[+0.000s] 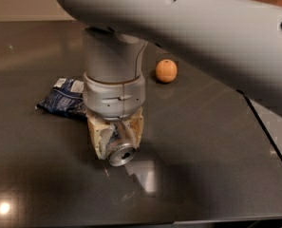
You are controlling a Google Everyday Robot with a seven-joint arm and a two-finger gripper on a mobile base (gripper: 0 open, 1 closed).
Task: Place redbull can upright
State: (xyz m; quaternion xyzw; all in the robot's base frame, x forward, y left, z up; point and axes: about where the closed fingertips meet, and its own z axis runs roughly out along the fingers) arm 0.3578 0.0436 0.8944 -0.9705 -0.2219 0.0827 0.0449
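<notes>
My gripper point(117, 139) hangs from the big white arm at the middle of the view, just above the dark table point(202, 141). Its cream-coloured fingers point(97, 134) are shut on the redbull can point(121, 152). The can lies tilted between the fingers, and its shiny silver end faces the camera. Most of the can's body is hidden by the fingers and the wrist.
A crumpled blue-and-white snack bag point(64, 96) lies on the table just left of the gripper. A small orange ball point(166, 71) sits further back on the right. The table's right edge runs diagonally at the far right, its front edge along the bottom.
</notes>
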